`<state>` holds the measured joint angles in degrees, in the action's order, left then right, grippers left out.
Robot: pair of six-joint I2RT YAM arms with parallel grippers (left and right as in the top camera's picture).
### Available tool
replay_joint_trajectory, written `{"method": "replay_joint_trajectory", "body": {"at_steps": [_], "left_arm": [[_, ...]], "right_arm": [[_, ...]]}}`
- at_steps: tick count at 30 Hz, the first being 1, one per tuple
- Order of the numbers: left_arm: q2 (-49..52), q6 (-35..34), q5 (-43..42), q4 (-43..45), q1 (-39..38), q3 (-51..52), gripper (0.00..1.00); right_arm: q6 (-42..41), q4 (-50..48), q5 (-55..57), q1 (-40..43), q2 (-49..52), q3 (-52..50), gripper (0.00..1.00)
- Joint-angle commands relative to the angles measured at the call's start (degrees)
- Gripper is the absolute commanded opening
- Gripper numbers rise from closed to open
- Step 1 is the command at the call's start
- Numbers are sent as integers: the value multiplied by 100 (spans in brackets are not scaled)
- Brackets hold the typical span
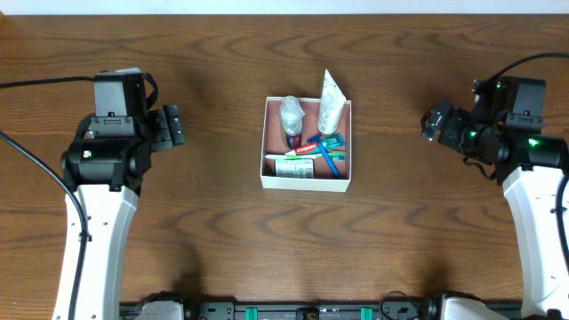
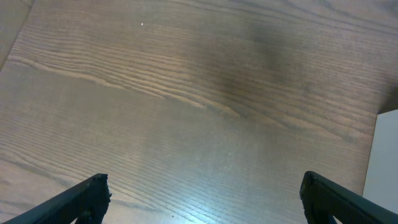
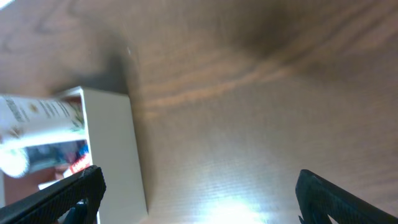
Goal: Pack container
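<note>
The container [image 1: 348,142], a square white-walled box with a pink-brown inside, sits at the table's centre. It holds a white tube [image 1: 329,100] leaning on the far wall, a clear small bottle [image 1: 292,114], a red toothpaste tube [image 1: 308,148], a blue razor [image 1: 331,158] and a green-and-white packet [image 1: 296,167]. My left gripper [image 1: 171,126] is open and empty, left of the container. My right gripper [image 1: 434,124] is open and empty, right of it. The container's wall [image 3: 118,149] and the white tube [image 3: 37,112] show in the right wrist view; a wall edge [image 2: 380,155] shows in the left wrist view.
Bare brown wood table [image 1: 213,222] surrounds the container. Black cables run off the left arm [image 1: 36,164] and the right arm [image 1: 533,62].
</note>
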<state>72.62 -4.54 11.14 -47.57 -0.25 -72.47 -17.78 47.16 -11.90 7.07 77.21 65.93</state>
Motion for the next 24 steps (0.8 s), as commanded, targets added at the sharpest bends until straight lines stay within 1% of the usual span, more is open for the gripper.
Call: {"method": "replay_joint_trajectory", "body": {"at_steps": [1, 4, 7, 10, 14, 20, 24], "left_arm": [[26, -70, 48, 2, 24, -39, 98], [26, -70, 48, 2, 24, -39, 98], [26, -70, 48, 4, 24, -39, 98], [26, -70, 48, 4, 24, -39, 98], [26, -70, 48, 2, 24, -39, 98], [26, -70, 48, 2, 24, -39, 98], [26, -70, 48, 2, 24, -39, 98]], "right_arm": [[367, 245, 79, 42, 0, 37, 99], [671, 310, 94, 28, -232, 9, 99], [1244, -11, 90, -96, -710, -195, 99], [1956, -535, 90, -339, -1464, -680, 99], [2496, -997, 92, -501, -2557, -1528, 99], [2577, -1423, 138, -433, -4343, -3051, 99], [2577, -1513, 138, -435, -5357, -3950, 99]]}}
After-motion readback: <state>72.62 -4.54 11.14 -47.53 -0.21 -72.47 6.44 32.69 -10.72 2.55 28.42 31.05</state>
